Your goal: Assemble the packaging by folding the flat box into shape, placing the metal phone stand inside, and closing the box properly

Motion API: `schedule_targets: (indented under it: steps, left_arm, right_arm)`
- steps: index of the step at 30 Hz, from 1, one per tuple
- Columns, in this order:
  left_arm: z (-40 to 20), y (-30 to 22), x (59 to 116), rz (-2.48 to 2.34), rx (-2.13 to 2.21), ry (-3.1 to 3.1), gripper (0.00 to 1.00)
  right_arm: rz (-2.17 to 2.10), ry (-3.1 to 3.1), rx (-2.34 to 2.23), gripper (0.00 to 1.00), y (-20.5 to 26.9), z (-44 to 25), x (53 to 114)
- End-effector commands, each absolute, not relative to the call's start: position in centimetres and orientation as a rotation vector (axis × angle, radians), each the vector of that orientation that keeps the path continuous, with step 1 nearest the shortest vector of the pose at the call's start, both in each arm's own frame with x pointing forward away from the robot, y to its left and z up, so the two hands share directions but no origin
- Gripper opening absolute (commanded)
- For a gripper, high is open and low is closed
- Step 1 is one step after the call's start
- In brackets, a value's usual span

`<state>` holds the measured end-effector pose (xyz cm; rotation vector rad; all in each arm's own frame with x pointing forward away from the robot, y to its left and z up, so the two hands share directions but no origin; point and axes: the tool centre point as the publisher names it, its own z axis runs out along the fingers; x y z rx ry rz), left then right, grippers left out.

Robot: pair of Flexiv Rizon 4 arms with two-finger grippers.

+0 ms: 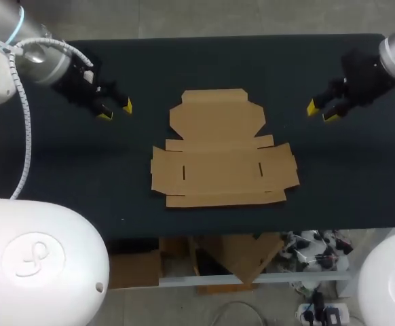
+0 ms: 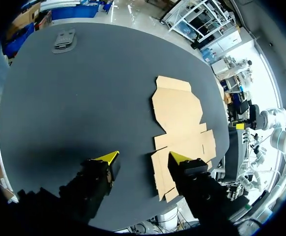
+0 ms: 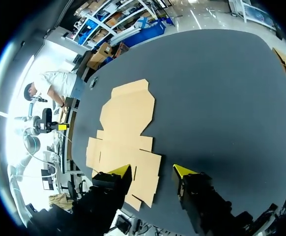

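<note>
- The flat box (image 1: pixel 221 156) lies unfolded in the middle of the dark table (image 1: pixel 62 176), lid panel toward the far edge; the grippers stand well apart from it, one on each side.
- The left gripper (image 1: pixel 115 111) is spread wide and holds nothing; the right gripper (image 1: pixel 320 112) is likewise wide and empty.
- It is thin cardboard, so probably light, springy at the creases and easily dented; lying flush, it may slide when pushed (a side flap's free edge looks the best hold).
- A small grey piece (image 2: pixel 64 39) sits near a far table corner, well apart from the box; possibly the metal stand, but too small to tell; nothing lies between grippers and box.
</note>
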<state>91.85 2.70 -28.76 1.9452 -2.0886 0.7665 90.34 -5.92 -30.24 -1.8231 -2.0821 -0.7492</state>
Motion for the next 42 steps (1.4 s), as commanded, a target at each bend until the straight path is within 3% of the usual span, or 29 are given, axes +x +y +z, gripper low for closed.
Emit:
schedule_targets:
  steps: [1, 42]
  left_arm:
    - [-28.2, 2.5, 91.4, 0.751, 1.969, -2.091, 0.00]
    - [-30.0, 2.7, 91.6, 0.743, 1.922, -2.071, 0.00]
  right_arm:
    - [-0.735, -2.075, -1.832, 0.00, -5.5, -31.0, 91.2]
    - [-0.758, -2.048, -1.820, 0.00, -5.1, -32.7, 92.5]
